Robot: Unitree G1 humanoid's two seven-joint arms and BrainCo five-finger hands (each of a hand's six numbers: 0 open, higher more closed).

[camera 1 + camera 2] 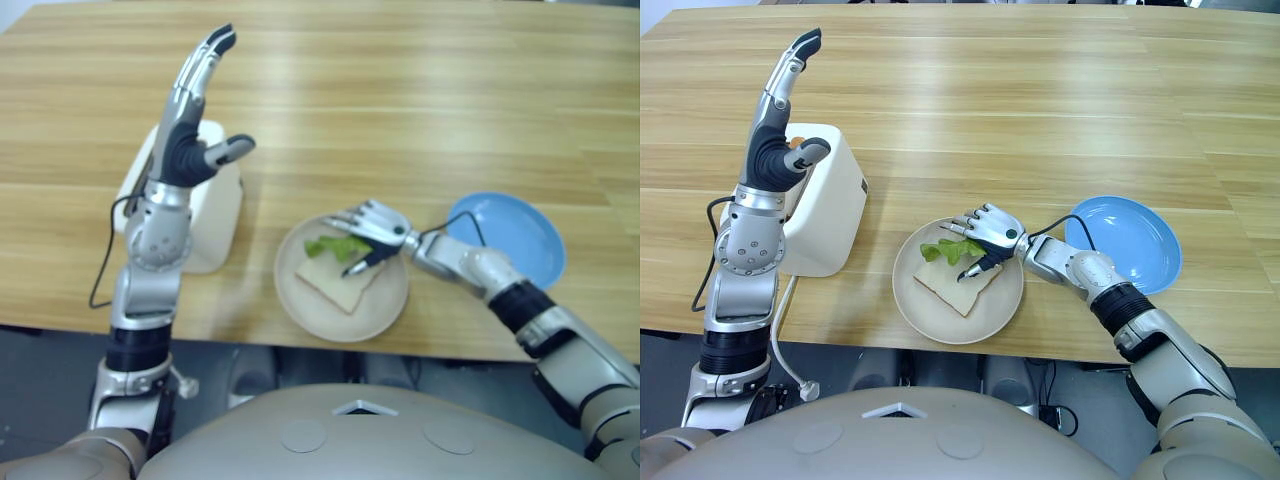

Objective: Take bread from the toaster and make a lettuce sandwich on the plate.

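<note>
Hidden behind the raised left hand and its forearm: much of the toaster top, slots included, leaving just an orange-brown speck at the rim, too small to name as bread. Covered by the right hand: one end of the lettuce and a corner of the bread slice on the plate, the fingers opening to let go of the leaf. Cut off at the right picture edge: the wooden table; tucked behind the right forearm: a bit of the blue dish rim.
</note>
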